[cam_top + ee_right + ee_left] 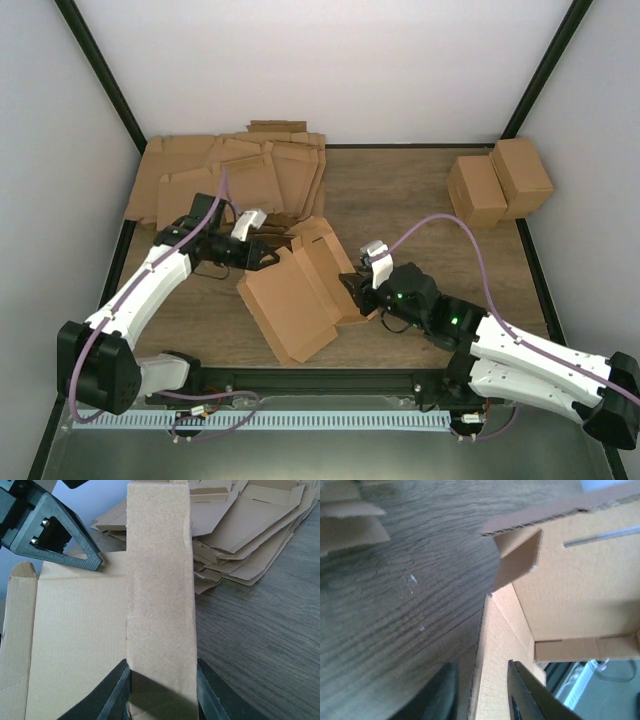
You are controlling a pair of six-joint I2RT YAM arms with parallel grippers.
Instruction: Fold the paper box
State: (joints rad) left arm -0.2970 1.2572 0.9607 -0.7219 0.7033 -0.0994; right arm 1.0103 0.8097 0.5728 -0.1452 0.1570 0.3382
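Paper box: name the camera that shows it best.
Top external: the whole paper box is visible, partly folded above the table. The left wrist view shows only a wall edge and an inner corner; the right wrist view shows one flap close up and part of a panel.

This is a robotics lab cell. Two white-and-black arms (pixel 150 285) are bolted to a slotted rail (pixel 330 418) at the near edge of a wood-grain bench (pixel 420 190), walled by plain white panels (pixel 300 60) and black frame posts (pixel 100 70). A purple cable (pixel 450 222) trails behind the right end effector (pixel 350 285). Beyond the left end effector (pixel 272 258) lies a stack of die-cut cardboard sheets (pixel 230 175); far beyond the right one stand two cartons (pixel 498 182).
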